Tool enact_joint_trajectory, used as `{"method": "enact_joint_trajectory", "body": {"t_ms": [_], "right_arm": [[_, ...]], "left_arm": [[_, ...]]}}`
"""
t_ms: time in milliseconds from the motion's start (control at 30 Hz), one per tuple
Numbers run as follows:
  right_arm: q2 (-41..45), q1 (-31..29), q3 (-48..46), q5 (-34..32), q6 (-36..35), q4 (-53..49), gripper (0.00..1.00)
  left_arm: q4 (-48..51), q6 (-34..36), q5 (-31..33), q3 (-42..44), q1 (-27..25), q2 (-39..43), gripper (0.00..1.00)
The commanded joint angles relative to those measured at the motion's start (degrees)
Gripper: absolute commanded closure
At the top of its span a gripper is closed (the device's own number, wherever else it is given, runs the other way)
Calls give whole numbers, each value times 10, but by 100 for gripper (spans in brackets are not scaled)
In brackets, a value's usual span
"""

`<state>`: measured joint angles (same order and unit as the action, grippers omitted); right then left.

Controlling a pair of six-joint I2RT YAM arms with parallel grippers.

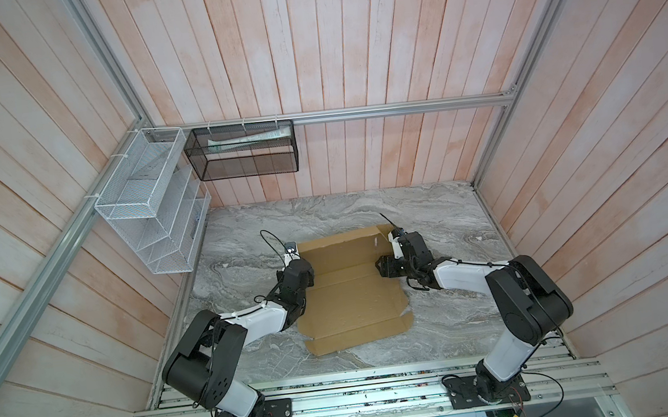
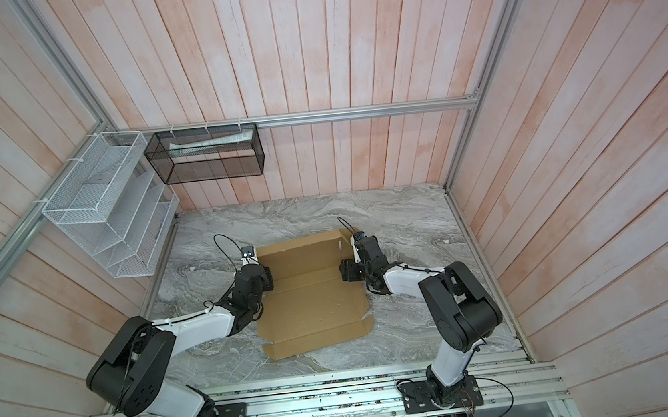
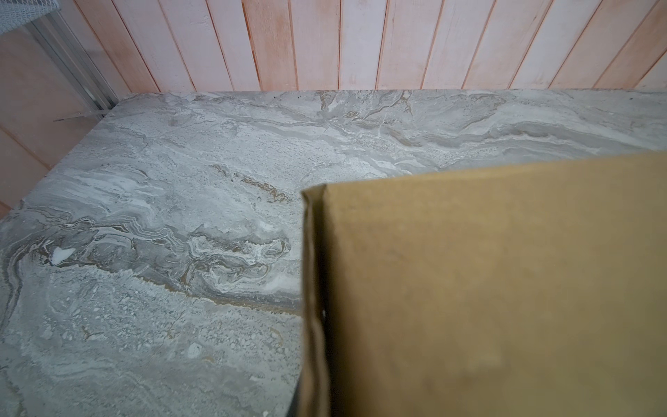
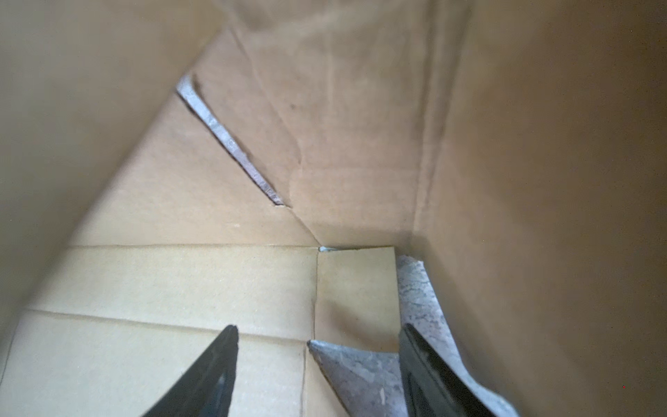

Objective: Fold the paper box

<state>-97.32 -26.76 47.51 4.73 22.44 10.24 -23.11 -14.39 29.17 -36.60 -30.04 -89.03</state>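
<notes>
Marble tabletop [image 1: 429, 217], half-raised tan paper box [image 1: 349, 300]; left end effector [image 1: 310, 279] clamped on it, right end effector [image 4: 318, 326] open.

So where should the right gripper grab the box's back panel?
Probably the top edge near the right corner, from above: the back panel stands up with that edge free, the left gripper holds its left edge, and the open right gripper is close.

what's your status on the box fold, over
Left gripper shut on paper box left edge. Right gripper open, inside raised right corner. Back panel up, front flaps flat on marble table. Nothing in the way.
</notes>
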Motion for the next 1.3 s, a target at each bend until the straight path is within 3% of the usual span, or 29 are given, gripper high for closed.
{"method": "enact_joint_trajectory", "body": {"t_ms": [0,500,800,1267], "right_arm": [[-13,-1,-8,-20,0,9,29],[-38,0,-9,-5,6,33,29],[-12,-3,-14,45,0,66,30],[-18,-42,24,52,-10,46,30]], "left_arm": [[-8,2,-2,-2,3,15,100],[-5,4,-3,-4,4,15,100],[-5,2,-4,-4,4,15,100],[-13,-7,-13,0,4,11,100]]}}
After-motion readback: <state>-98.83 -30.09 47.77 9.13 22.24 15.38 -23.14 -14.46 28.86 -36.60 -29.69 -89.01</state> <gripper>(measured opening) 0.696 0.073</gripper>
